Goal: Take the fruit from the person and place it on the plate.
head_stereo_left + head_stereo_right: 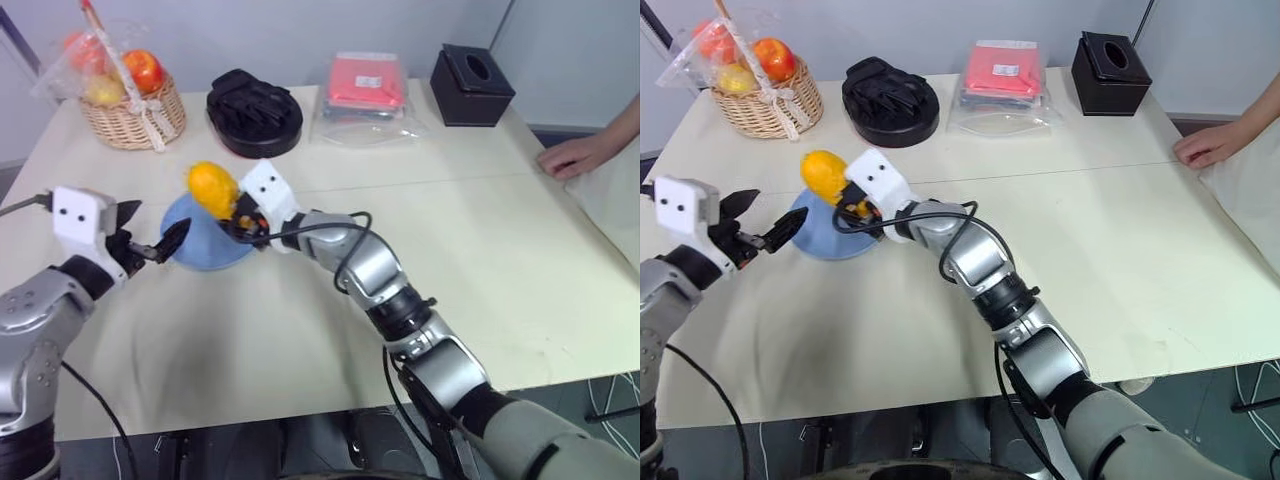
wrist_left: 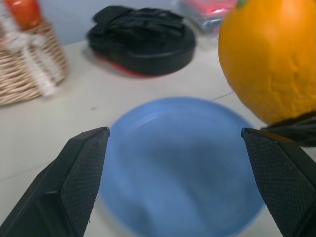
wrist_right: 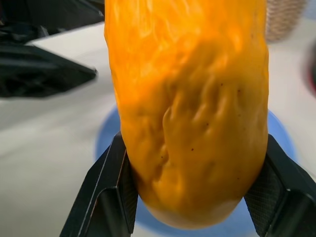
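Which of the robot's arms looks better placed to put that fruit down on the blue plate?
The right. Its gripper already holds the fruit above the plate, so it need only lower it. The left gripper is beside the plate, open and empty.

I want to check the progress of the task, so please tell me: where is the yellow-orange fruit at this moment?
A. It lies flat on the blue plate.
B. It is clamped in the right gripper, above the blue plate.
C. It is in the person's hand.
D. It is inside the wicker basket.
B: the right gripper is shut on the fruit, its fingers pressing both sides, with the plate underneath it.
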